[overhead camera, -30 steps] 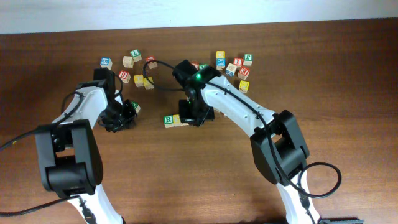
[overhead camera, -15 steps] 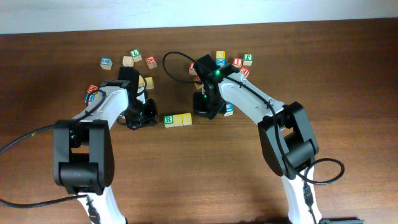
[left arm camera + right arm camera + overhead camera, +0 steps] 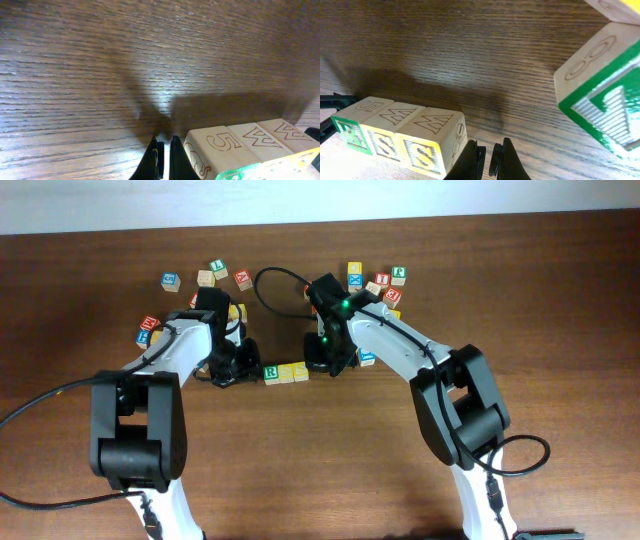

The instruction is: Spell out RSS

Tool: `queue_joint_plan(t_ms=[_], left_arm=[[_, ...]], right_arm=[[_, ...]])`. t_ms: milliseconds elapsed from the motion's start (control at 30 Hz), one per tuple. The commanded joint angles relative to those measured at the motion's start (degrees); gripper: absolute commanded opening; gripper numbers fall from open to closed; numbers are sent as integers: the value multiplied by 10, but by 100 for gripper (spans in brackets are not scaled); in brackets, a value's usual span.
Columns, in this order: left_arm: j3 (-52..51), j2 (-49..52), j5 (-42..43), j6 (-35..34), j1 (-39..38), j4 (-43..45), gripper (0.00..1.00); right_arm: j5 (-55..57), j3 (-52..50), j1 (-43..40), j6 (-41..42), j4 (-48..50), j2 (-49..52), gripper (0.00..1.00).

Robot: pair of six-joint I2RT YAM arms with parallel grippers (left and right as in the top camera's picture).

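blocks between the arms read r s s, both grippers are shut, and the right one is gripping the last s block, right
Not quite: the right gripper is shut on nothing. The right wrist view shows its fingers closed together beside the last S block, not around it. The R block, middle S block and that one do read RSS, and the left gripper is shut.

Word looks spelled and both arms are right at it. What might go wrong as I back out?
1. The shut left pincer sits right beside the R cube; a sideways exit may knock it askew.
2. The shut right pincer is close to the end S cube; lifting straight up seems safer.
3. A green-edged cube lies near that arm and might get swept in.
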Motion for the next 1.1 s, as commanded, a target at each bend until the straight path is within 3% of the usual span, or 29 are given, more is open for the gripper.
queue_joint_plan(t_ms=[0,1067], left_arm=[[-16,22,-2,7,-3,1,0],[-16,22,1,7,-30,11,2]], right_arm=[[-6,-6,17,1,5,-9,4],[5,-5,17,23,0,-9,4]])
